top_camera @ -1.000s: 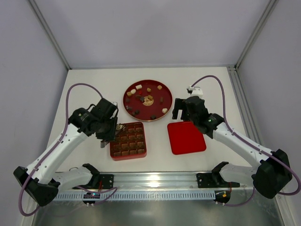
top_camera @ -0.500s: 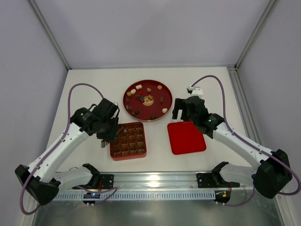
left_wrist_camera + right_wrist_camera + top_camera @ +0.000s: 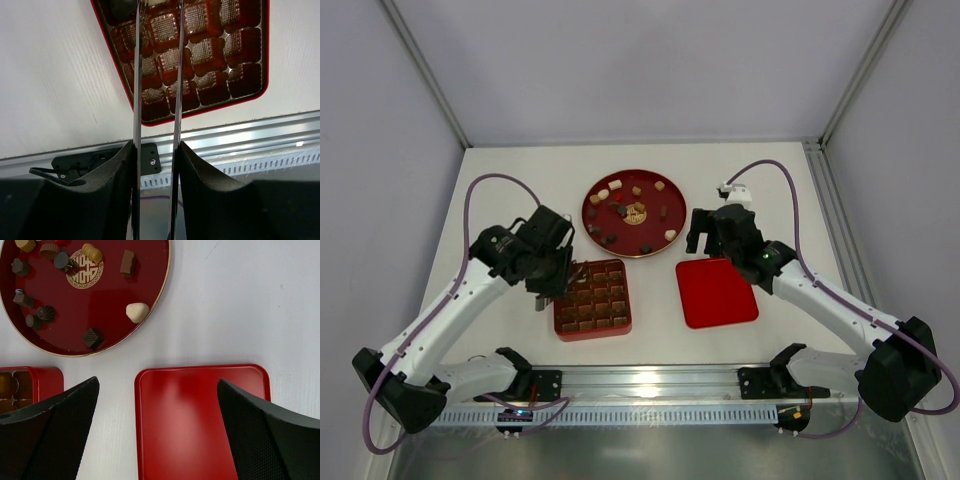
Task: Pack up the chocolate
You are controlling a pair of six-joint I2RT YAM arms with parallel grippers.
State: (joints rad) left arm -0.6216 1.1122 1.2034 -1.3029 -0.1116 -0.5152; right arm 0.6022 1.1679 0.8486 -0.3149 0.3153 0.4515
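Several chocolate pieces (image 3: 634, 212), dark, tan and cream, lie scattered on a round red plate (image 3: 588, 215); a cream piece (image 3: 137, 311) and a dark one (image 3: 92, 337) sit near its rim. The square red tray (image 3: 592, 333) lies in front of the plate. My left gripper (image 3: 567, 274) hovers over the tray's far left corner. Its thin metal blades (image 3: 136, 75) stand apart, and tray cells show between them. A dark piece (image 3: 122, 7) sits in the corner cell beside them. My right gripper (image 3: 157, 382) is wide open above the lid's edge.
The flat red lid (image 3: 716, 292) lies right of the tray (image 3: 200, 111), and its far left corner shows below my right fingers (image 3: 50, 410). The metal rail with the arm bases (image 3: 650, 385) runs along the near table edge. Grey walls close in the table.
The left arm has shifted slightly to the right over the tray's far left corner. The right arm has not moved.
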